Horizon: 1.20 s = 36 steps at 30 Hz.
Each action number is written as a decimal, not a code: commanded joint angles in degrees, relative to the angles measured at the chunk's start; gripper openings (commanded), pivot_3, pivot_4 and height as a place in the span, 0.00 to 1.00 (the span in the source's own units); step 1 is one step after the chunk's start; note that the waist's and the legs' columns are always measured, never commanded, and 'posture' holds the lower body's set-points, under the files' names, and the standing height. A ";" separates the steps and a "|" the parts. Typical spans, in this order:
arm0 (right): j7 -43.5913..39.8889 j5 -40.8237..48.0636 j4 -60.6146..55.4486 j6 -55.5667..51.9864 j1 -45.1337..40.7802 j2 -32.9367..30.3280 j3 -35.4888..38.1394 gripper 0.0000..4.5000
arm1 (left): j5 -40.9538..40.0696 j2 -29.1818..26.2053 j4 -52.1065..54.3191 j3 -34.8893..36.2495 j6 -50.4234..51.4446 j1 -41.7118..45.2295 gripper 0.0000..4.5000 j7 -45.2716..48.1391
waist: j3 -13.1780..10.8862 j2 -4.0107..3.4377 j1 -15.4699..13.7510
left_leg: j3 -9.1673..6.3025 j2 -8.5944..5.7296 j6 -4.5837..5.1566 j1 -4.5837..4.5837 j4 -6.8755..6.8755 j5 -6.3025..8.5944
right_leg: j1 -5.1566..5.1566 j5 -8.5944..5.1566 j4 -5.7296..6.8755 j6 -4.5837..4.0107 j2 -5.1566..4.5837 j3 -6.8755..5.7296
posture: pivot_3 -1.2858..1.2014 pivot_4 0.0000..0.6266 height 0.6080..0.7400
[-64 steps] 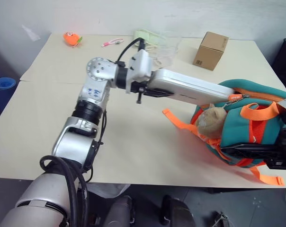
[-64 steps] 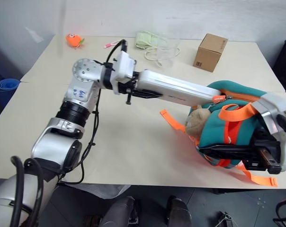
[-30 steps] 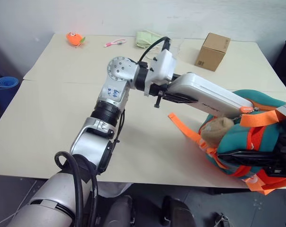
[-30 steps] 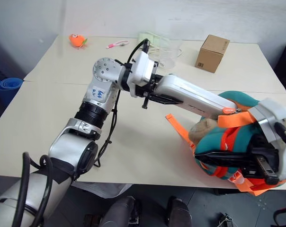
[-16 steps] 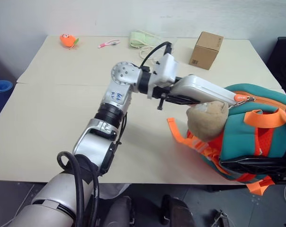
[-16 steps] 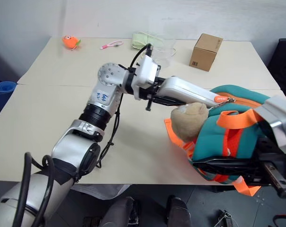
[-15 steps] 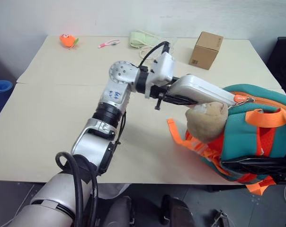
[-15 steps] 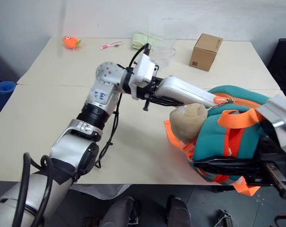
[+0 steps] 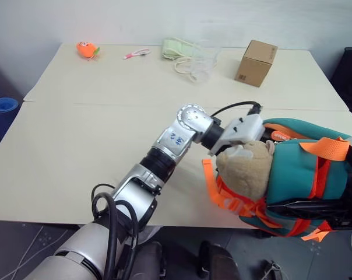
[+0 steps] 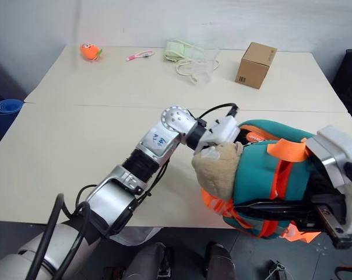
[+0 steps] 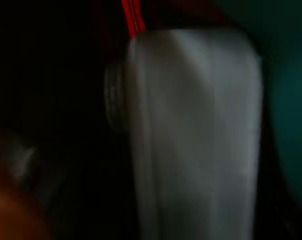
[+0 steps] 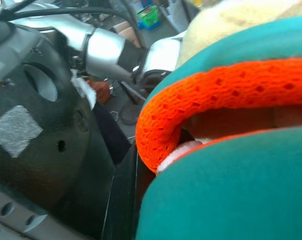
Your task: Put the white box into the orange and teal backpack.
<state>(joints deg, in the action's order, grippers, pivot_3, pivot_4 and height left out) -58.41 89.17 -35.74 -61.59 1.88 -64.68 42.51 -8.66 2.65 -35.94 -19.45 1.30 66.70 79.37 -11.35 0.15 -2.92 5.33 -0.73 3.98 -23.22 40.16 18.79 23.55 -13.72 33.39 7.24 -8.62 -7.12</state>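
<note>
the white box point(image 11: 191, 135) has gone inside the orange and teal backpack point(image 9: 292, 169), left jaws unreadable in there, right jaws pinching its lower edge.

We see white box point(image 11: 196, 135) deep inside dark pocket — orange and teal backpack point(image 9: 292, 169) upright at table edge, plush toy in front.

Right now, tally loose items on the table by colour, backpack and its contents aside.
Orange: 1, the orange toy
Pink: 1, the pink item
Green: 1, the pale green cloth
Clear: 1, the clear cup
Brown: 1, the cardboard box
Total: 5
</note>
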 commanded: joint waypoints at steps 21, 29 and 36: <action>3.04 -6.29 -1.67 6.58 5.90 4.92 -1.71 0.00 | -28.70 -21.28 38.96 14.63 42.69 -9.58 0.92 -5.79 | 0.03 -0.06 0.22 | -0.06 0.09 -0.25 0.14 0.03 -0.12 | -0.10 -0.02 0.23 -0.06 0.19 0.30 | 0.52 0.24 1.00; 6.55 -2.76 -1.64 7.08 5.28 5.25 -1.15 0.00 | -22.82 -18.19 39.04 6.43 36.77 -11.34 0.83 -9.18 | 0.03 -0.06 0.03 | 0.00 0.08 -0.27 0.18 0.02 -0.14 | -0.08 -0.02 0.24 -0.06 0.20 0.29 | 0.52 0.24 1.00; 8.23 -2.65 -1.29 7.93 5.72 5.87 -1.31 0.00 | -23.00 -18.77 37.14 8.07 36.06 -11.06 0.39 -9.52 | 0.03 -0.06 0.00 | -0.01 0.09 -0.26 0.16 0.02 -0.14 | -0.07 -0.02 0.24 -0.07 0.18 0.45 | 0.52 0.24 1.00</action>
<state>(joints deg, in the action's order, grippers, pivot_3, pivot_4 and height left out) -50.51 85.31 -36.29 -54.98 7.71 -59.44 40.77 -31.66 -16.18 1.31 -12.10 38.61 54.98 70.36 -11.32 0.09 -2.92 5.32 -0.64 3.73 -23.06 40.17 18.65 23.48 -13.75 33.63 7.17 -8.45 -6.67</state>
